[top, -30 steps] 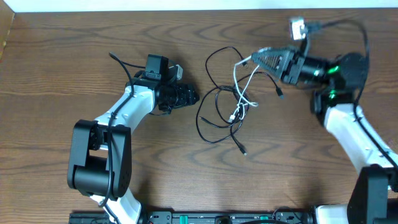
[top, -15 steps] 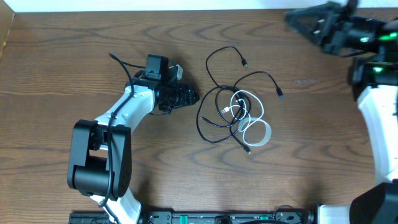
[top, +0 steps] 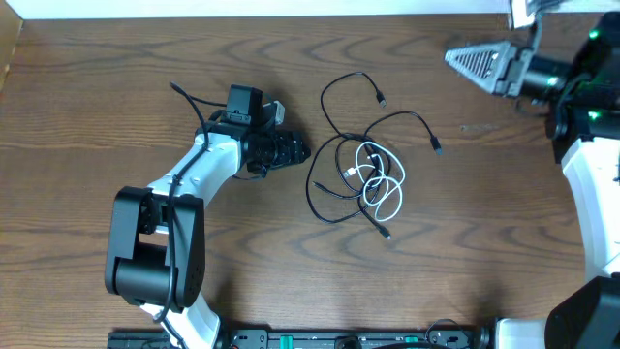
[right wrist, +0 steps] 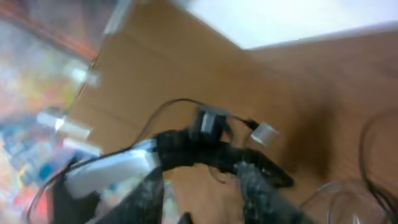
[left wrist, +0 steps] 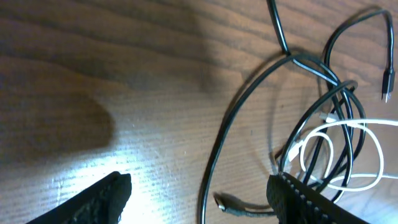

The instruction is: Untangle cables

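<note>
Black cords (top: 329, 142), seemingly tangled, cross looped white cable (top: 376, 174).

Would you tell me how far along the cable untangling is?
Nothing looks done: the white cable loops through the black cables in one heap. In hand: nothing; left claw sits open beside it, right claw is well clear. Left: separating every cable.

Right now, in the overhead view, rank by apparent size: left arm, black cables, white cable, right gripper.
1. left arm
2. black cables
3. white cable and right gripper look alike; the gripper may sit nearer the camera, so unranked.
</note>
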`<act>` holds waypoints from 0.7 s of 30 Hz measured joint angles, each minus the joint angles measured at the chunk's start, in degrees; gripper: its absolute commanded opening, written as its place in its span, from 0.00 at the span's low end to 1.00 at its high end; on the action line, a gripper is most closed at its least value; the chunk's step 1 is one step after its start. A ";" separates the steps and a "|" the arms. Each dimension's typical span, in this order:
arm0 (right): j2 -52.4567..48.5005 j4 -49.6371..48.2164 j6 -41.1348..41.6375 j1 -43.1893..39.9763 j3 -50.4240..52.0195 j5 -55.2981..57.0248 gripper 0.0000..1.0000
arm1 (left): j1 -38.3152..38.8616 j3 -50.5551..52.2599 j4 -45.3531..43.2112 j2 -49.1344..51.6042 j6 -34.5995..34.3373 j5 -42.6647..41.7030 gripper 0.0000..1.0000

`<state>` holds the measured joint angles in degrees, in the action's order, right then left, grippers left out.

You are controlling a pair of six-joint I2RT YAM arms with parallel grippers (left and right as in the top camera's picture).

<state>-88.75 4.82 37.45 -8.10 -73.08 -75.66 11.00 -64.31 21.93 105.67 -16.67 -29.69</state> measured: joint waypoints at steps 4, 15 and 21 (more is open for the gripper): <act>0.00 19.15 -14.10 0.42 2.03 12.11 0.59 | 0.00 0.00 0.04 0.00 0.02 0.00 0.75; 0.00 40.72 -37.35 10.32 3.87 40.41 0.77 | 0.04 0.00 -0.11 0.00 0.59 -2.93 0.75; 0.00 34.45 -39.17 15.74 9.77 48.68 0.69 | 1.97 0.00 -0.11 0.00 1.55 -4.39 0.74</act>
<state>-88.75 39.27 -1.72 7.64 -63.31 -26.98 12.97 -64.31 21.82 105.67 -15.11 -34.09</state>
